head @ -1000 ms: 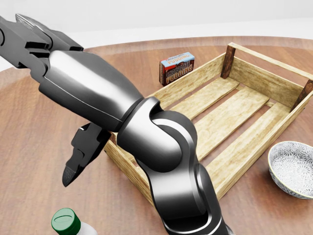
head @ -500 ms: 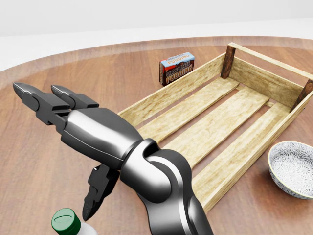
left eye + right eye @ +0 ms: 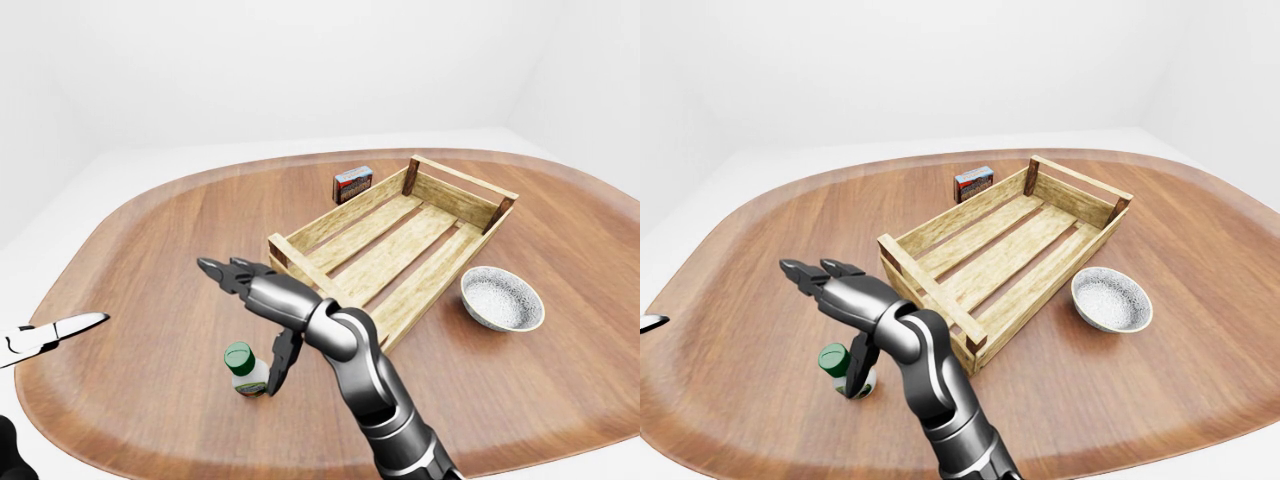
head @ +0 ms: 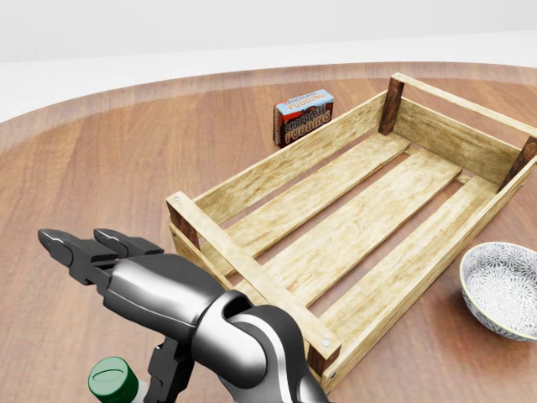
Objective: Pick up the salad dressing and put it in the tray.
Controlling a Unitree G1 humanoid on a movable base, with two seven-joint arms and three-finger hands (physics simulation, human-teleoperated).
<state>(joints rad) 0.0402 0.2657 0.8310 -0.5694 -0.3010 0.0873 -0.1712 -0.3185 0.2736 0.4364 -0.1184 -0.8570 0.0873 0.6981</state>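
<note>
1. A plain white room surrounded a rounded wooden worktop [image 3: 150, 230]; on it lay a slatted wooden tray [image 3: 395, 250], empty, with a chocolate pudding box [image 3: 352, 184] just beyond its far left side and a patterned bowl [image 3: 502, 298] near its right side

2. The salad dressing [image 3: 244, 368], a small bottle with a green cap, stood upright on the worktop near the bottom left of the left-eye view, apart from the tray's near corner

3. The right robot hand [image 3: 262, 330] hung over the bottle with fingers spread; two pointed away over the top while the thumb [image 3: 281, 362] hung down just beside the bottle, apparently to bracket it for a grasp; nothing was pinched yet

4. The left robot hand [image 3: 55, 330] showed only as black fingertips at the left edge of the left-eye view; whether it was spread or pressed together I could not tell

5. In the head view the bottle was cut off by the bottom edge, only the cap showing; whether the thumb touched the bottle was hard to make out
</note>
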